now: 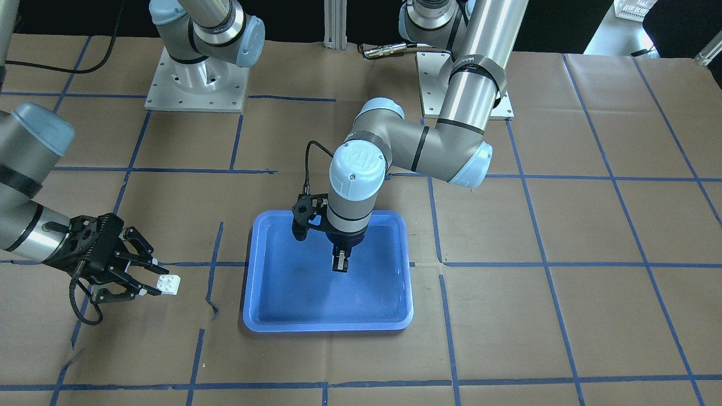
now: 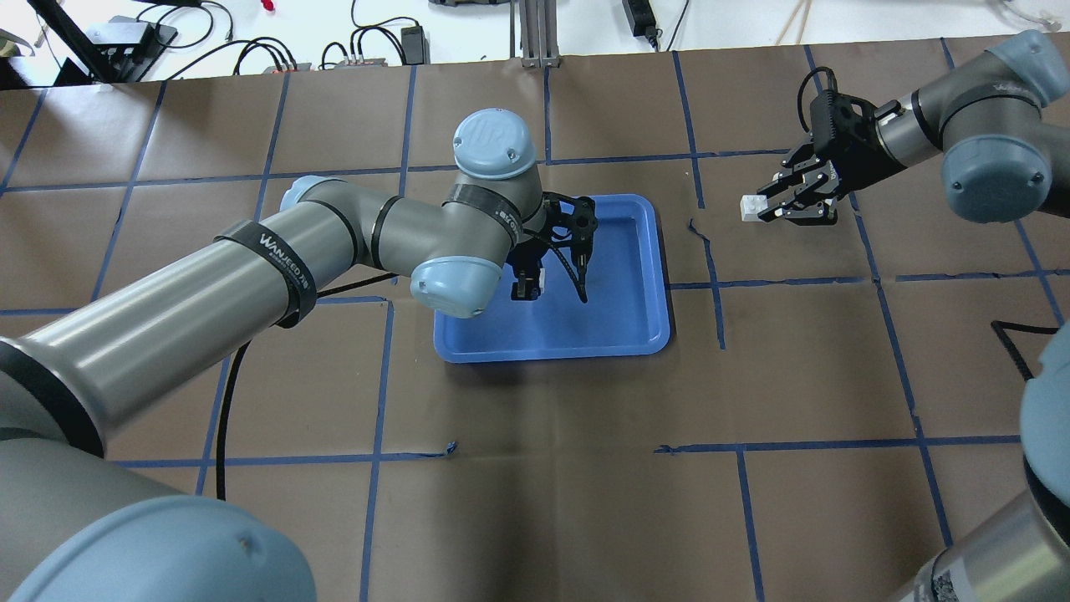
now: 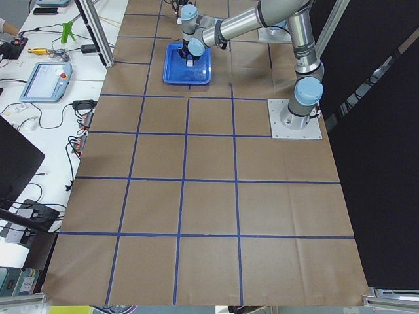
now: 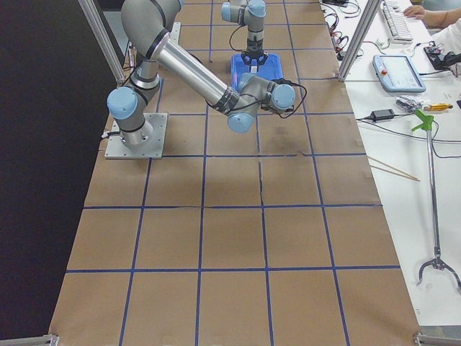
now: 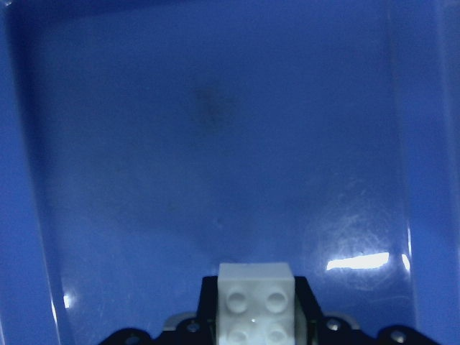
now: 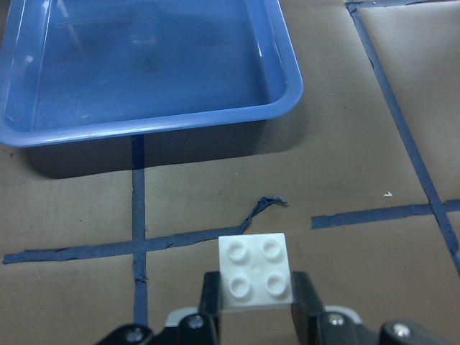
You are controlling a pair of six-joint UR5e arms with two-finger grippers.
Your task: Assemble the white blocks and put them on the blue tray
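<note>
Mid-frame in the overhead view, over the blue tray (image 2: 623, 313), our left gripper (image 2: 526, 290) clamped one white block (image 5: 255, 298) — the other white block (image 2: 749, 208), pinched in our right gripper (image 2: 762, 210), hung well apart, upper right.

Front camera: across the table (image 1: 564, 225), looking back and steeply down.
Overhead camera: high on the opposite side, looking forward and down.
End cameras: far off, looking along the table.
Wrist cameras: close up; both see the blue tray (image 6: 180, 121).
</note>
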